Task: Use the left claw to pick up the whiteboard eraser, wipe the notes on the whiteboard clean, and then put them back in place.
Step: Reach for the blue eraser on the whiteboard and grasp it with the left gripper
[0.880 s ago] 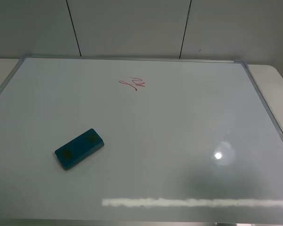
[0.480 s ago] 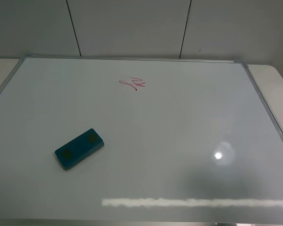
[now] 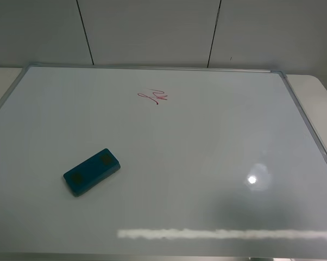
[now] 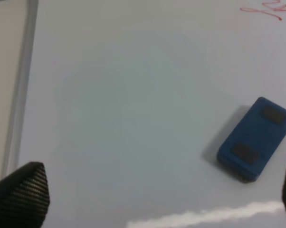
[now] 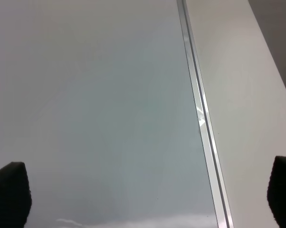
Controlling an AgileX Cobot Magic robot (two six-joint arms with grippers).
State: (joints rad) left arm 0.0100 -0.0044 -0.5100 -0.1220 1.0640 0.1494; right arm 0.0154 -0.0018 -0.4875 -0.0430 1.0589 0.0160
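The whiteboard (image 3: 207,152) lies flat on a pale surface (image 3: 318,95), with a thin silver frame (image 3: 152,67) along its edges. The whiteboard eraser (image 3: 92,172) rests on the board toward the near-left corner, set at a slant to the edges, its two dark patches facing up. The notes (image 3: 153,97), a small red scribble, sit close to the far edge, a little left of its middle and well apart from the eraser.

The left hand (image 4: 162,192) hangs over the board's left part, near the left edge. Its black fingers (image 4: 22,194) stand wide apart and hold nothing. The eraser lies ahead of them, touched by neither, with the scribble further on. The right hand (image 5: 147,190) hangs over the board's right edge, where the frame meets the bare surface. Its fingers are likewise spread wide and empty.
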